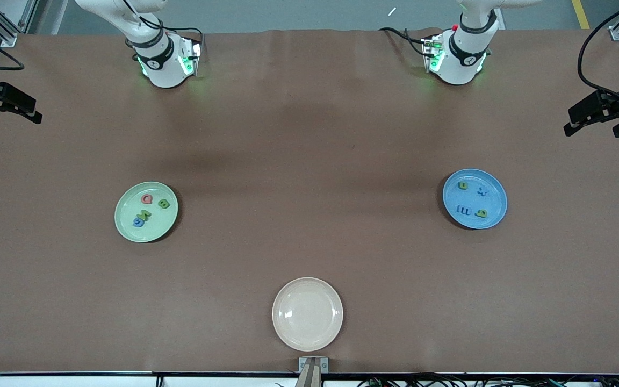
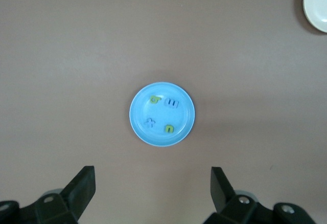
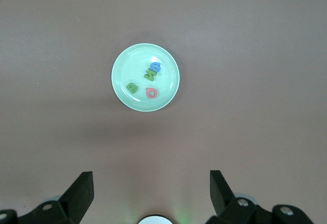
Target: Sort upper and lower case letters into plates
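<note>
While four letters lie in the pale green plate (image 1: 127, 223) and four in the blue plate (image 1: 495, 185), left gripper (image 2: 153, 193) and right gripper (image 3: 152, 193) wait high above, fingers spread apart, nothing held.

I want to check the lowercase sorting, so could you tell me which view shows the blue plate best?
The left wrist view: the blue plate sits mid-frame, seen from above, with all four letters distinct. The front view shows it smaller, toward the left arm's end of the table. The right wrist view does not show it.
</note>
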Controlling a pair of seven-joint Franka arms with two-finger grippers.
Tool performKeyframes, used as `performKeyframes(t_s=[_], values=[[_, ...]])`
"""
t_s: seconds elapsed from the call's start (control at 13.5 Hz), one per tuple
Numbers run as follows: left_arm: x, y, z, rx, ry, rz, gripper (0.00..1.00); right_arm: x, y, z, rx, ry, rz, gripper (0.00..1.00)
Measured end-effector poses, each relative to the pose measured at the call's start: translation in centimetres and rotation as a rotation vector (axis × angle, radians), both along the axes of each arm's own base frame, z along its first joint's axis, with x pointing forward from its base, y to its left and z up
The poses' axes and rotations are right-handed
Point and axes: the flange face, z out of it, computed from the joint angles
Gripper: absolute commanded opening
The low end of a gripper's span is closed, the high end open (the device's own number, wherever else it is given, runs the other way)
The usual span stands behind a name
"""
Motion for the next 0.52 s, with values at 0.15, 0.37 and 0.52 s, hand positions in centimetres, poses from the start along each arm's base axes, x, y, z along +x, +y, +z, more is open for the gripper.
performKeyframes(t_s=[0.15, 0.37, 0.52], values=[[0.6, -0.3, 0.2, 0.0, -0.008, -0.005, 0.99, 0.0, 0.0, 0.0, 0.0, 0.0, 0.0, 1.0], [0.9, -0.5, 0.2, 0.0, -0.009, -0.009, 0.99, 0.1, 0.0, 0.5, -0.001, -0.014, 0.0, 1.0], [0.9, -0.8, 0.3, 0.0, -0.012, -0.013, 1.0, 0.1, -0.1, 1.5, -0.003, -0.036, -0.001, 1.0]])
